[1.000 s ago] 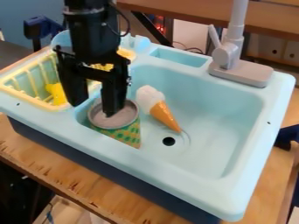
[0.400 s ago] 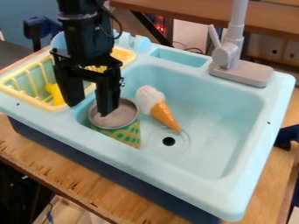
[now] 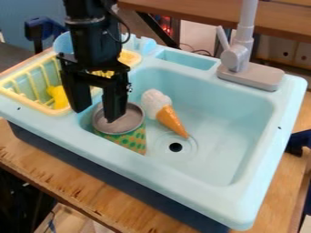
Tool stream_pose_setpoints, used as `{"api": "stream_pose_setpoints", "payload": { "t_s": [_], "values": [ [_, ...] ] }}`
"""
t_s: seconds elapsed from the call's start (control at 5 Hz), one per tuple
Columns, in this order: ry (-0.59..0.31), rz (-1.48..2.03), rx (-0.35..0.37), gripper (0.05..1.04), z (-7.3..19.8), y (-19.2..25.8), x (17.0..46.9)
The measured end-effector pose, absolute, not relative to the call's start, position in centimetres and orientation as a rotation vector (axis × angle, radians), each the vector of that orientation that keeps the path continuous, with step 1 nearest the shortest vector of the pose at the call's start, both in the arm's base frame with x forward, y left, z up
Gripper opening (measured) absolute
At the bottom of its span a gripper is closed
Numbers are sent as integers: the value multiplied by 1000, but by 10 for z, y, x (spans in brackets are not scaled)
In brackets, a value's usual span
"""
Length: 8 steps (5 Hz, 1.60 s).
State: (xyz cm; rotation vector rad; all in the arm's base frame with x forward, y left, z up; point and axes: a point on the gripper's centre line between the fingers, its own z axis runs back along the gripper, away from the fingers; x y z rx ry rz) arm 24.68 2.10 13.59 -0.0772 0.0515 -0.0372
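Claw: my black claw (image 3: pixel 95 116) hangs pointing down at the left of the view, its two fingers spread apart with a gap between them and nothing pinched there. One finger is over the can's top; the other hangs outside its rim, toward the basket. Whether I touch the can, I cannot tell.
Can: the can (image 3: pixel 130 141) is right below me, in the basin's near left corner, grey round top up, its green-and-tan patterned side slanting down to the lower right.
Basket: beside me on the left sits a yellow slatted basket (image 3: pixel 32 105), with a bright yellow thing (image 3: pixel 57 96) inside; I cannot make out what that is.
Ice cream: the toy ice cream cone (image 3: pixel 171 119) lies in the basin just beyond the can, white top near the can's rim, orange tip toward the drain.
Drain: a dark round drain hole (image 3: pixel 175 147) is set in the basin floor, near the cone's tip.
Sink: all this sits in or on a light blue toy sink (image 3: pixel 200 191) with a dark blue base.
Faucet: the grey faucet (image 3: pixel 238 58) stands upright on the sink's far right edge.
Table: the sink rests on a wooden table (image 3: pixel 45 169).
Shelf: a brown wooden shelf (image 3: pixel 182 9) runs behind, along the top.
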Motion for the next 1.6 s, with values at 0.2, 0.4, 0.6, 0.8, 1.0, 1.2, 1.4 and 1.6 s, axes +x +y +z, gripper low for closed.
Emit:
{"api": "stream_pose_setpoints", "payload": {
  "t_s": [0.2,0.4,0.6,0.8,1.0,1.2,1.4,1.6],
  "values": [
    [38,-59,-76,1004,133,17,253],
    [43,-77,-73,1004,126,9,258],
    [46,-99,-70,1003,122,3,261],
    [45,-115,-69,1003,121,-1,262],
    [23,-145,-72,1003,121,-15,267],
    [-12,-264,-142,1002,124,-66,274],
    [-63,-320,-241,1001,132,-104,278],
    [-81,-304,-273,1001,134,-110,280]
  ]
}}
